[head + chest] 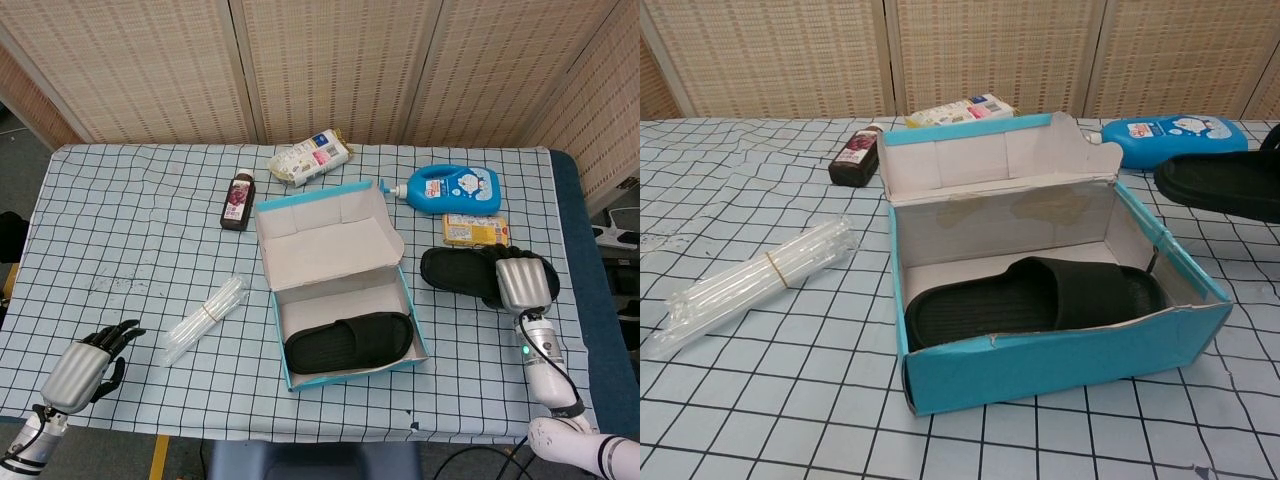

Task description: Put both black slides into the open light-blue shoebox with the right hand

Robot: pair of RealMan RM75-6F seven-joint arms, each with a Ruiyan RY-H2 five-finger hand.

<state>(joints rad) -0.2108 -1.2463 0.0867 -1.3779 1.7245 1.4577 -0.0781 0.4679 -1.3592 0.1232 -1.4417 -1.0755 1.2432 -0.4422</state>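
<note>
Item 1, light-blue shoebox (345, 300): stands open at the middle of the checked tablecloth (120, 230), its lid (325, 235) folded back toward the far side. The near wall is torn along its top edge in the chest view.

Item 2, first black slide (350, 342): lies flat inside the shoebox, lengthwise across the floor, toe toward the robot's right.

Item 3, second black slide (470, 272): outside the box, just right of it. The right hand (525, 282) sits at its right end, overlapping the strap area. The fingers are clamped on the slide.

Item 4, left hand (95, 360): near the front left corner of the table, fingers apart, holding nothing.

Item 5, sundries:
- A clear plastic packet of tubes (205, 318), bound with a rubber band, left of the box.
- A dark bottle (238, 200) beyond the box's left corner.
- A cream snack packet (310, 158) at the far edge.
- A blue lotion bottle (450, 188) to the far right, with a yellow packet (475, 230) just in front of it.
</note>
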